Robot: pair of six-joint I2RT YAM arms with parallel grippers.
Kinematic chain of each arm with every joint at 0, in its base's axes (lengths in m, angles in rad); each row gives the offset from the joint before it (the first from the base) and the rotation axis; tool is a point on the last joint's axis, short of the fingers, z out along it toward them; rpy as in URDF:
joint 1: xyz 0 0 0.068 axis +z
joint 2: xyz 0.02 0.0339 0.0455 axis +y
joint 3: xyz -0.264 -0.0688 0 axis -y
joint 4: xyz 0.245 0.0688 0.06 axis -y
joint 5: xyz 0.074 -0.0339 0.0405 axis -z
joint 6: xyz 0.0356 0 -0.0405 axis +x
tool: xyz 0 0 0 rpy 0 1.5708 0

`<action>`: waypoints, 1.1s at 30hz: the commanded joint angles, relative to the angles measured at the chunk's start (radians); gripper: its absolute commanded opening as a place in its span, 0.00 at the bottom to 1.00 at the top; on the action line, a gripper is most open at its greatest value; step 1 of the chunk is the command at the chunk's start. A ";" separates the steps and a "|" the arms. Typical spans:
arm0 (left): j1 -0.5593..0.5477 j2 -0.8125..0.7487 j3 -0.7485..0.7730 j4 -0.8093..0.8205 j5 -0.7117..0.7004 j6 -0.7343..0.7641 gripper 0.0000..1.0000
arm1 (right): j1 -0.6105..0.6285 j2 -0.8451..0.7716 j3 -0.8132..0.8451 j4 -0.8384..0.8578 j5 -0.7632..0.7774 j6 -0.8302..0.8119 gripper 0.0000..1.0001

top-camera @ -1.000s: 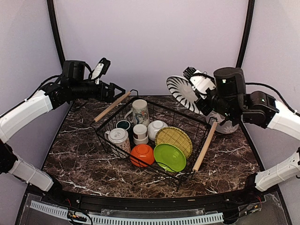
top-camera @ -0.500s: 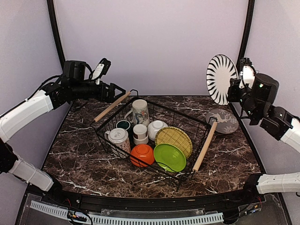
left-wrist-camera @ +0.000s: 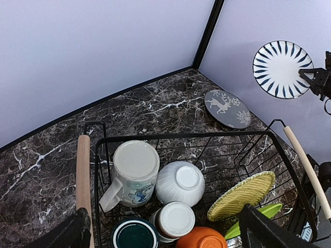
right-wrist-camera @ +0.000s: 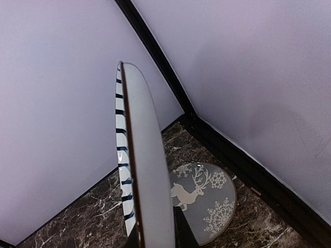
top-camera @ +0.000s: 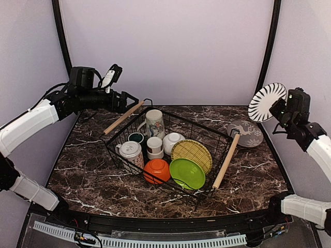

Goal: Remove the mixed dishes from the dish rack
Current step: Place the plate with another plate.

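Note:
The black wire dish rack [top-camera: 118,135] stands mid-table. It holds a tall mug [top-camera: 154,123], a second mug [top-camera: 130,152], a dark green cup [top-camera: 136,137], a small white cup [top-camera: 154,145], a white bowl [top-camera: 172,140], an orange bowl [top-camera: 156,169], a woven yellow plate [top-camera: 192,155] and a lime-green plate [top-camera: 187,173]. My right gripper [top-camera: 282,107] is shut on the striped plate [top-camera: 266,102], held on edge in the air at the far right; it shows edge-on in the right wrist view [right-wrist-camera: 139,181]. My left gripper [top-camera: 130,100] is open and empty above the rack's far-left corner [left-wrist-camera: 165,243].
A grey plate with a deer [top-camera: 246,133] lies flat on the marble table beyond the rack's right handle [top-camera: 226,161], below the held plate; it shows in the right wrist view [right-wrist-camera: 204,201]. Walls and black corner posts close in behind and to both sides.
My right arm has swung the striped plate from above the rack's far-right side out to the far right, above the grey plate. The left arm has not moved.

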 commanded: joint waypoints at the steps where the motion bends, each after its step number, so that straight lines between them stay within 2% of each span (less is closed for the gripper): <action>1: -0.006 -0.015 -0.004 0.011 0.015 -0.003 0.99 | -0.192 0.039 -0.041 0.100 -0.346 0.238 0.00; 4: -0.006 -0.014 -0.004 0.010 0.018 -0.004 0.99 | -0.317 0.086 -0.128 0.216 -0.557 0.310 0.00; 7: -0.006 -0.015 -0.003 0.009 0.022 -0.005 0.99 | -0.383 0.145 -0.184 0.309 -0.663 0.363 0.00; 21: -0.006 -0.015 -0.001 0.006 0.026 -0.007 0.99 | -0.431 0.430 -0.241 0.545 -0.770 0.497 0.00; 33: -0.006 -0.009 0.000 0.004 0.025 -0.005 0.99 | -0.434 0.549 -0.218 0.581 -0.775 0.458 0.00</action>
